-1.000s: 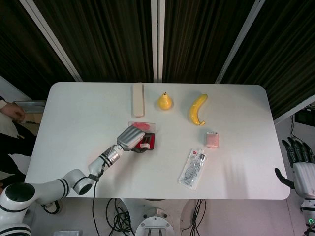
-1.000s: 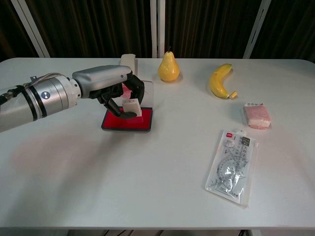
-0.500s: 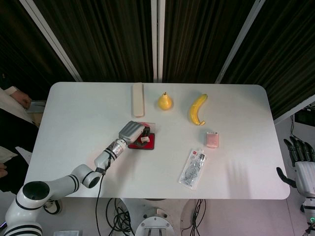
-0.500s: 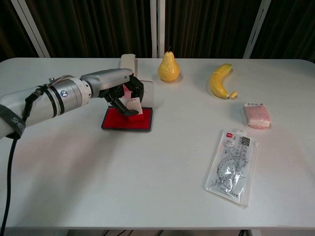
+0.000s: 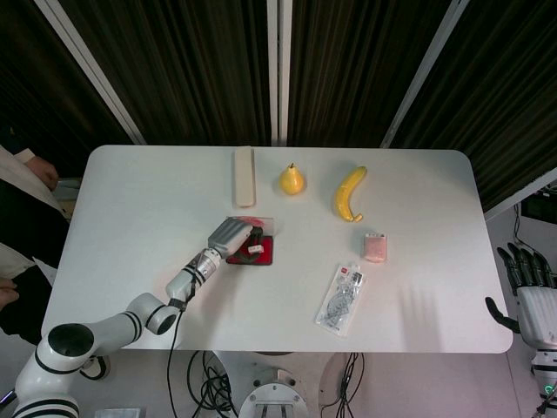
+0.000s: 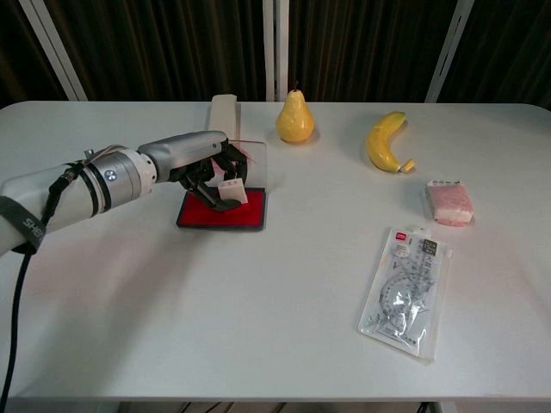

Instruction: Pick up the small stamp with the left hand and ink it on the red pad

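Observation:
The red ink pad (image 6: 250, 212) lies open left of the table's middle, its clear lid (image 6: 256, 158) standing up just behind it. My left hand (image 6: 200, 158) reaches over the pad from the left and pinches the small white stamp (image 6: 231, 191), whose base rests on the red surface. From above, the left hand (image 5: 228, 236) covers the pad's left half, with the stamp (image 5: 255, 250) on the red ink pad (image 5: 266, 252). My right hand (image 5: 529, 289) hangs off the table's right front corner, fingers apart and holding nothing.
A beige block (image 5: 244, 176), a pear (image 5: 291, 179) and a banana (image 5: 350, 192) line the far side. A pink packet (image 5: 375, 247) and a bagged ruler set (image 5: 342, 299) lie right of the pad. A person stands at the left edge (image 5: 22, 218).
My left hand has come down and slightly left, lowering the stamp from above the pad onto its red surface. The right hand has stayed put.

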